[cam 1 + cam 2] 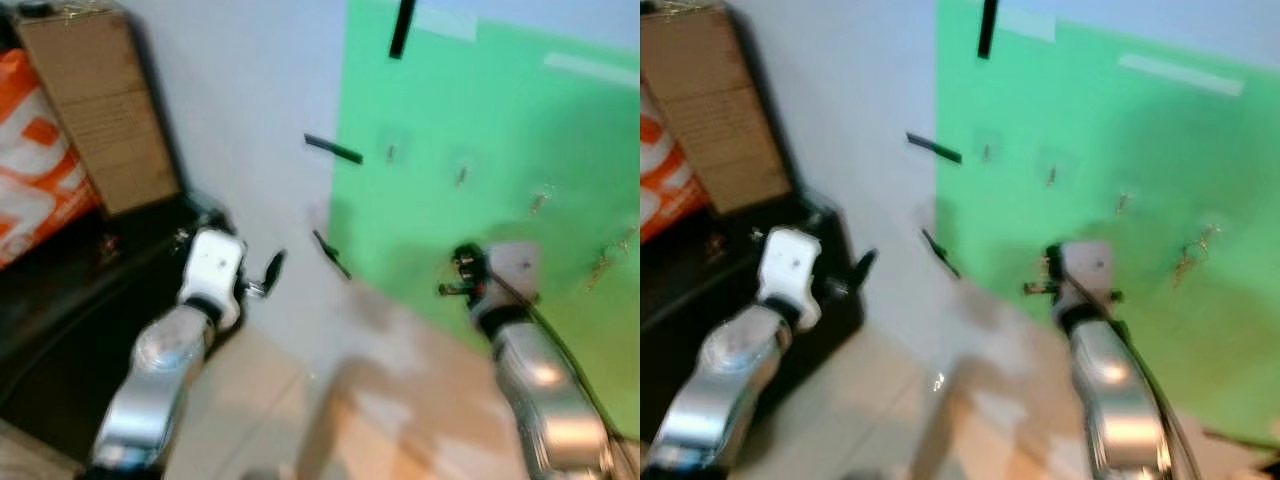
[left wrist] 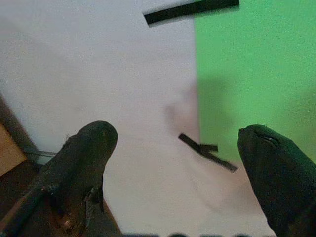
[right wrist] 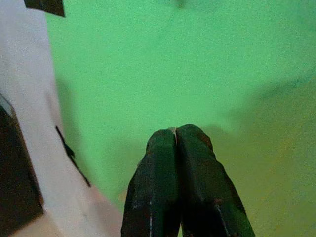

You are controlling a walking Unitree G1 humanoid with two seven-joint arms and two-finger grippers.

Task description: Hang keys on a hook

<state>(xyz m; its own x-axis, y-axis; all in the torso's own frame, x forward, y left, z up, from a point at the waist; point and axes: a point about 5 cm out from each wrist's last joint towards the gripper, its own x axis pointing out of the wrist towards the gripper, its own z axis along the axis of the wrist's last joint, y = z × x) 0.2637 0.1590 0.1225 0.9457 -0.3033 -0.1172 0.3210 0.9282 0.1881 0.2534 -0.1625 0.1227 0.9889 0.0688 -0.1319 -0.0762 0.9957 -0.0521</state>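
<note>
The right pincer (image 3: pixel 176 136) has its two long black fingers pressed flat together, tip against tip, with nothing between them; the wrist view shows their matte, slightly scuffed surface raised in front of a smooth bright green sheet (image 1: pixel 480 130) fixed flat to the wall. From the head views this pincer (image 1: pixel 458 270) sits low against the green sheet, at the end of a shiny silver arm with a pale block at the wrist. The left pincer (image 2: pixel 173 143) is spread wide, its two rounded black fingers well apart and holding nothing, facing the plain white wall (image 1: pixel 240 110) where it meets the edge of the green sheet; in the left eye view it (image 1: pixel 270 270) hangs beside a dark low cabinet (image 1: pixel 90 290). Short strips of black tape (image 1: pixel 333 150) lie across the seam between wall and sheet. Several small metal hooks (image 1: pixel 461 175) stand out from the green sheet in a sloping row, blurred. A thin, pale metallic bunch of keys (image 1: pixel 1193 255) hangs on the green sheet to the right of the right pincer, apart from it; whether it rests on a hook cannot be told. A brown cardboard box (image 1: pixel 100 110) and an orange and white bag (image 1: pixel 35 170) stand on the dark cabinet.
</note>
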